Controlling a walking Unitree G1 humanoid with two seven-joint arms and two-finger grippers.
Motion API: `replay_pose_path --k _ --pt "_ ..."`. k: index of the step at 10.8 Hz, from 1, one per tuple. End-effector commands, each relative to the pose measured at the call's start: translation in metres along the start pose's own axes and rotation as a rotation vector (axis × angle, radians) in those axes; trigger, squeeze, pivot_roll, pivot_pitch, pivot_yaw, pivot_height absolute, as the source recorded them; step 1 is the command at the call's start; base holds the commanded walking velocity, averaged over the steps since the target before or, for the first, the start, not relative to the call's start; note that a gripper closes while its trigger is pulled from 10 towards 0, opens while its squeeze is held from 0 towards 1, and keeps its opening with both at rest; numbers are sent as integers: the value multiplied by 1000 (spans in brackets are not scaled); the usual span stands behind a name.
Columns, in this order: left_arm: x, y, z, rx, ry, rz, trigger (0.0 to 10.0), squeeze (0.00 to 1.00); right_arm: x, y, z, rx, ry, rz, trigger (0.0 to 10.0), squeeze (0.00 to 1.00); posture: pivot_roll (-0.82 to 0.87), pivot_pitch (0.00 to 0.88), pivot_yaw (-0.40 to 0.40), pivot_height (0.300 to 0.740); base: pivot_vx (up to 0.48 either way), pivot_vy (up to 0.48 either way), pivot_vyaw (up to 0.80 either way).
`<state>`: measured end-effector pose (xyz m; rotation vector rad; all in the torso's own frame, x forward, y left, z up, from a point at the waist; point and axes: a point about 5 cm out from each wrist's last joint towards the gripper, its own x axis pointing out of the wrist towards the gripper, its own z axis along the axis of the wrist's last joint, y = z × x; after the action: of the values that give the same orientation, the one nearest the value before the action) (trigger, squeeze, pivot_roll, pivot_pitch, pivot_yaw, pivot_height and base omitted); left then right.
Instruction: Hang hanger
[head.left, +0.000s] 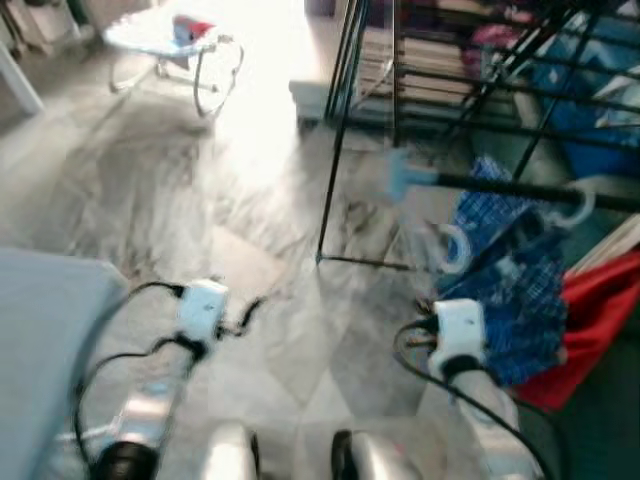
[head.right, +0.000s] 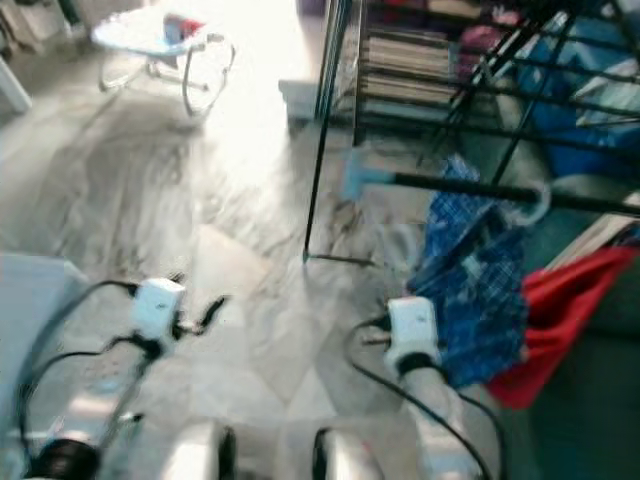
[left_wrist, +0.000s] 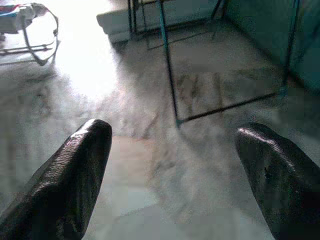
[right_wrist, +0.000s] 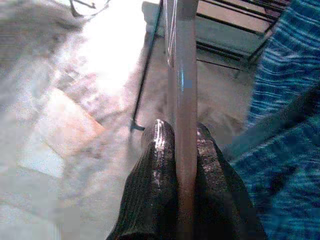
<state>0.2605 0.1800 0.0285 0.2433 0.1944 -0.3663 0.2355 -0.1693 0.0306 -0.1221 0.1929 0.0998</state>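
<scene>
We held the hanger (right_wrist: 183, 100) in our right gripper (right_wrist: 181, 145), the two black fingers (right_wrist: 155, 185) clenched on its pale, translucent bar, one on each side. Seen from the head, the hanger (head.left: 448, 248) was a blurred, clear shape rising from the gripper toward the rail (head.left: 520, 187) — a dark bar of the rack (head.left: 345, 120) with a pale blue cap at its near end. The hanger was below the rail and near it; whether it touched the rail we could not tell.

A blue checked cloth (head.left: 510, 280) hung from that rail just beside our right wrist, with a white hook over the bar above it, and a red cloth (head.left: 590, 320) lay behind and below the blue one.

Our left gripper (left_wrist: 170, 165) was released — fingers (left_wrist: 75, 175) wide apart, nothing between them — and hung over the marble floor (head.left: 250, 200), well apart from the rack. A baby bouncer (head.left: 165, 35) stood at the floor's far left, in bright light.
</scene>
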Motion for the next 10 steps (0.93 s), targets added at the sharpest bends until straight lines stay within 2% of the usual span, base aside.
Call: replay_pose_path --k 1,4,6,8,10 --pt "1 -7 -3 11 13 -23 10000 0 -3 -13 7 -8 -29 -50 10000 0 -11 160 -74 740 0 0 0" --pt "-5 -4 -6 14 30 -12 10000 0 9 -22 34 44 -94 -149 10000 0 3 181 -79 740 0 0 0" --pt "-9 -2 -8 9 31 -9 10000 0 30 -22 43 84 -53 -147 10000 0 14 185 -78 740 0 0 0" --pt "-12 -3 -8 7 34 -4 10000 0 55 -10 53 137 6 -93 10000 0 31 191 -89 740 0 0 0" --pt "-14 -7 -9 10 37 -4 10000 0 74 17 57 130 99 3 10000 0 42 193 -97 740 0 0 0"
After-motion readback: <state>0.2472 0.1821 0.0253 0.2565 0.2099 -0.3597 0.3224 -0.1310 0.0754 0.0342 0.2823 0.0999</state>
